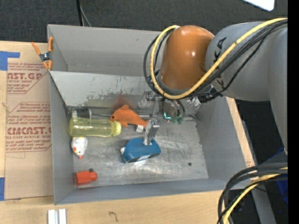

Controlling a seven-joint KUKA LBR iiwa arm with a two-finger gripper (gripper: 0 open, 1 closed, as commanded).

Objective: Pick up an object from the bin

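My fingers [150, 134] look narrow, nearly together, tips at the upper right edge of the blue rounded plastic toy [139, 151], whose long axis runs leftward below them.

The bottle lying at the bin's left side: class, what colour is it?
The bottle is translucent yellow, seen best in the camera view.

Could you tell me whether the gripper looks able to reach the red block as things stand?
Likely yes: the red block lies alone and uncovered, though close to the bin wall.
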